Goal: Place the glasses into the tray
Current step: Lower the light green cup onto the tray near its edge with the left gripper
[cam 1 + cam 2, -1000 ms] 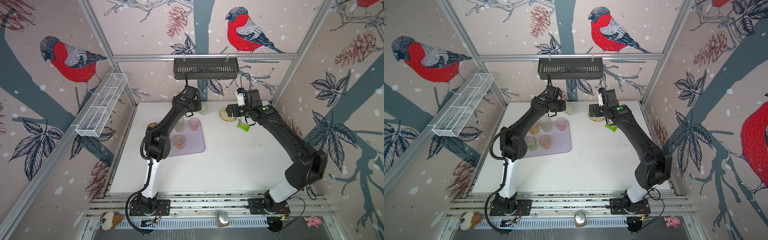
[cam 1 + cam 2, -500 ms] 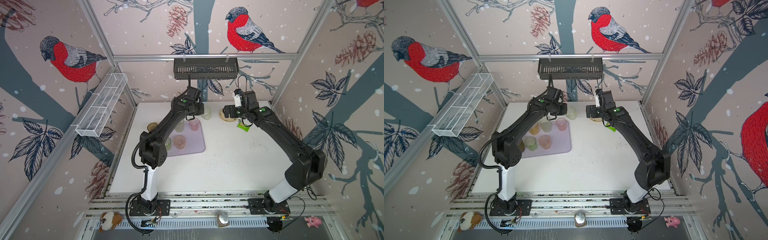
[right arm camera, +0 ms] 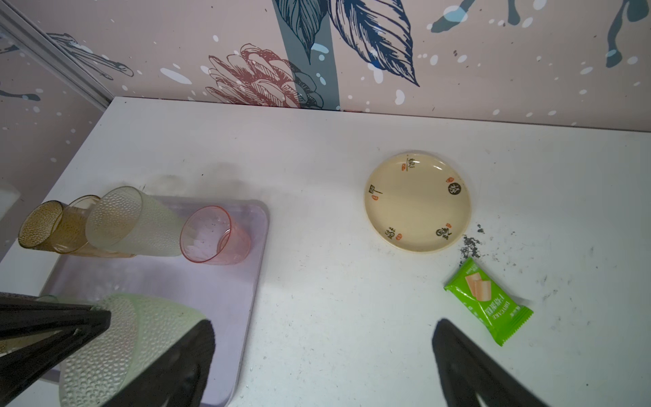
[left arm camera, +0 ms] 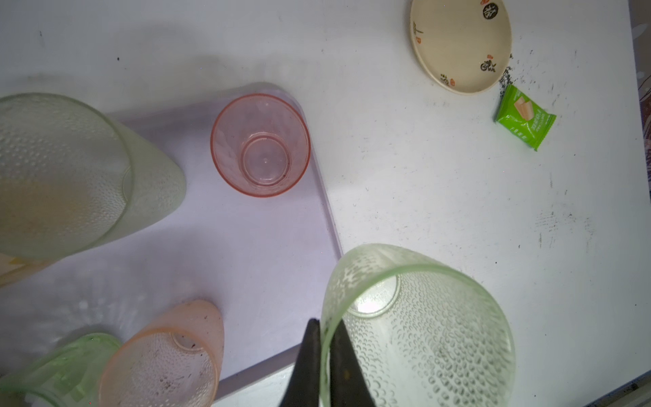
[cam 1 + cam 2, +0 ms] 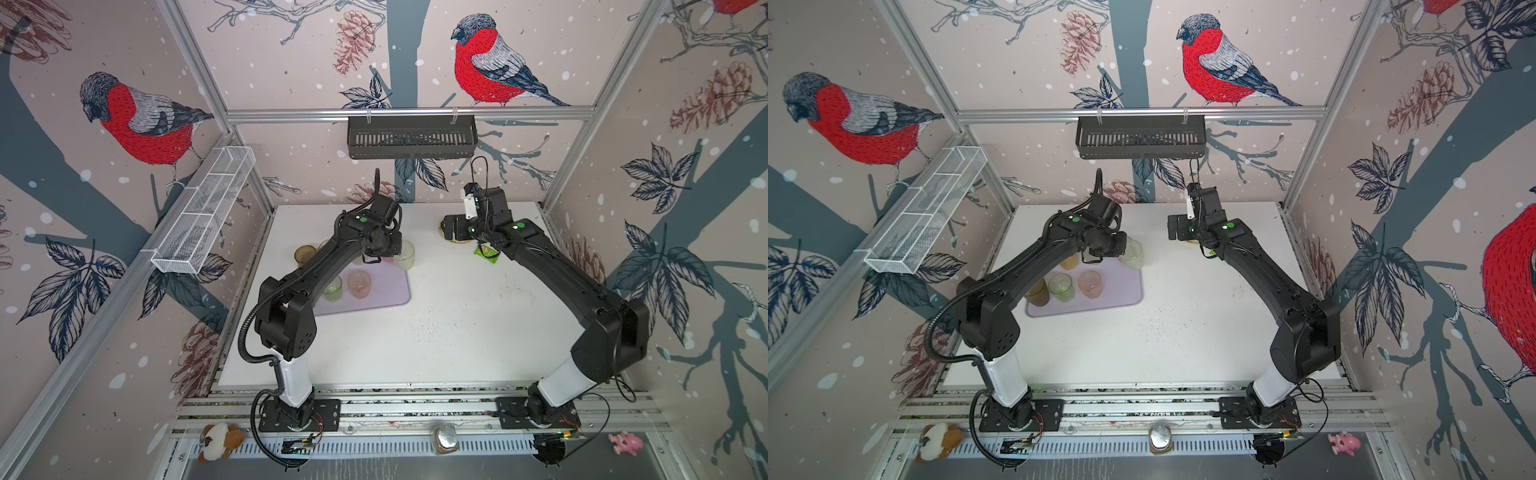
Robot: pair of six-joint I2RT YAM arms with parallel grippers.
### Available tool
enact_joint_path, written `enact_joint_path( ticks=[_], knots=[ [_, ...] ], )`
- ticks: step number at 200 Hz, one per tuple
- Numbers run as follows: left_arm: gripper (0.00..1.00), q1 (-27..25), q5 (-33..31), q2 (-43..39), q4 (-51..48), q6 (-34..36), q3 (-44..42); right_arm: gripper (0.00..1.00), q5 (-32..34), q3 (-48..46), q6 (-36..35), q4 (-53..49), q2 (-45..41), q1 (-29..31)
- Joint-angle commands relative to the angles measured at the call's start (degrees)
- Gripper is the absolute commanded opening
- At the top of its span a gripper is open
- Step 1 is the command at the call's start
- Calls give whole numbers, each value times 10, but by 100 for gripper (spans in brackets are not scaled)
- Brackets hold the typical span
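Both top views: pale glass sits at the tray's far right corner, just beside the left arm; the grip itself is hidden.
Left wrist view: left gripper pinches that glass's rim; its base is apparently just off the tray edge.
Right wrist view: right gripper is spread wide above the table, beside the tray.

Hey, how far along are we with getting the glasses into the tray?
Nearly done, it seems. The green glass, a pink glass and an amber glass already stand in the tray. In hand: the left gripper pinches the rim of a pale glass at the tray's edge. Left: setting it down inside. The right gripper is open and empty.
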Motion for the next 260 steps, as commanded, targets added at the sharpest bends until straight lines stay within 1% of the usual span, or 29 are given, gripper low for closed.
enact_joint_path(
  ticks=[1,36,79,122,168,260],
  knots=[
    [0,-3,-11,-16,-4,-7,-19,97,9,-7,11,20,-8,3],
    [0,-8,-24,-32,-4,-9,-59,97,10,-24,15,28,-15,12],
    [0,-13,-62,-50,3,-7,-104,97,10,-43,19,36,-19,25],
    [0,-17,-82,-59,20,-6,-140,97,12,-49,23,38,-23,33],
    [0,-16,-99,-54,39,-3,-157,98,19,-53,26,39,-27,38],
    [0,-17,-105,-17,75,-9,-159,98,22,-50,24,40,-22,40]
  ],
)
